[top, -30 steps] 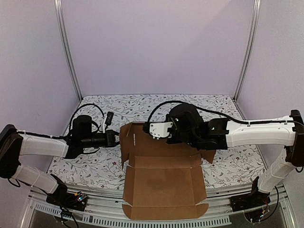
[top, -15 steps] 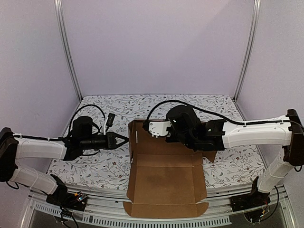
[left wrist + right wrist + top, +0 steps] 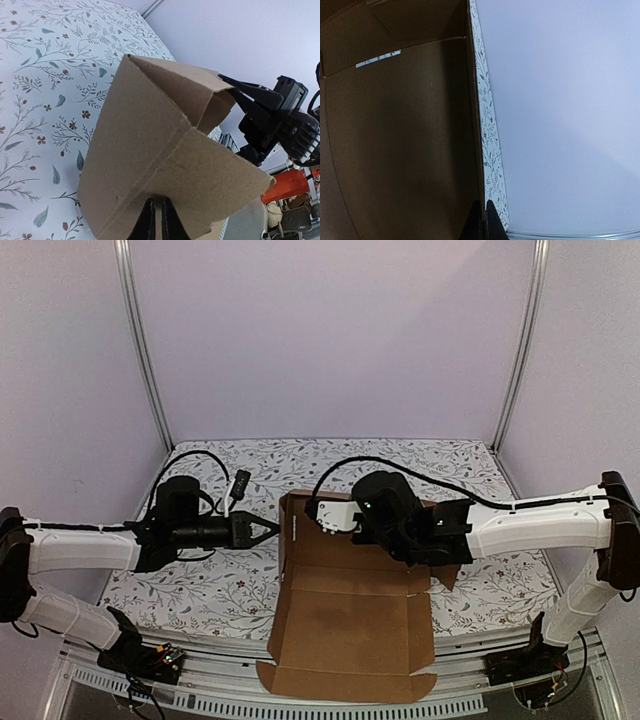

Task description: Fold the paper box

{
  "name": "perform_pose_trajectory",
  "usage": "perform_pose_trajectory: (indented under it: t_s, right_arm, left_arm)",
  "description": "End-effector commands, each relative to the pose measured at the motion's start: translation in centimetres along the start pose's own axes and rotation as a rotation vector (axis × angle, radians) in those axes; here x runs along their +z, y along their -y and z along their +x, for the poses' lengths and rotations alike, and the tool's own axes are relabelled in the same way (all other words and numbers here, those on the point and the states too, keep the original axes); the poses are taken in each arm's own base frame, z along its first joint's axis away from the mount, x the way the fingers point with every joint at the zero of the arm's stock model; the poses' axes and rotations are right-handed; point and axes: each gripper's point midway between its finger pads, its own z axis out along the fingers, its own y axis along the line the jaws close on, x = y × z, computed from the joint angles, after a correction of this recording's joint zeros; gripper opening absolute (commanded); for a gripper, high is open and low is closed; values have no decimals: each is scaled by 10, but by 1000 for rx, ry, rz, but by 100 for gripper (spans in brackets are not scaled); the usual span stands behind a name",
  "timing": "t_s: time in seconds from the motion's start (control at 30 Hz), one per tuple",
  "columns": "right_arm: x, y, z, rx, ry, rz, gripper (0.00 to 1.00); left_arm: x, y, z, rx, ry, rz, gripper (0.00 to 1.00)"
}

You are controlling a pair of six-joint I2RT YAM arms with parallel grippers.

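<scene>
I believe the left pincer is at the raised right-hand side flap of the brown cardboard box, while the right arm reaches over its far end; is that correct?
Not quite: the left pincer is at the raised left-hand side flap of the paper box, not the right-hand one. The top external view shows this; the right arm does reach over its far end.

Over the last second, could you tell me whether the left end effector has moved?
Yes. The left end effector has slid right, away from the left frame post, toward the paper box's raised flap.
</scene>
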Motion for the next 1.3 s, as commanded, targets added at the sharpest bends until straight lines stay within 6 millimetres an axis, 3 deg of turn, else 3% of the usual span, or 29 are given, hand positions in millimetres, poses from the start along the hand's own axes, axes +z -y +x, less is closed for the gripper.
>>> perform_pose_trajectory:
  t_s: [0.0, 0.2, 0.47, 0.87, 1.27]
  right_arm:
    - [-3, 4, -5, 53, 10, 41, 0]
    - [-2, 5, -2, 56, -4, 57, 0]
    - [-4, 5, 0, 67, -4, 59, 0]
    - [-13, 13, 2, 95, 8, 65, 0]
    - [-13, 5, 3, 100, -3, 48, 0]
  left_arm:
    - [7, 15, 3, 19, -34, 39, 7]
    - [15, 20, 11, 28, -67, 51, 17]
    - [24, 13, 20, 50, -95, 23, 35]
    - [34, -1, 17, 120, -111, -56, 52]
    - [45, -15, 17, 176, -131, -125, 63]
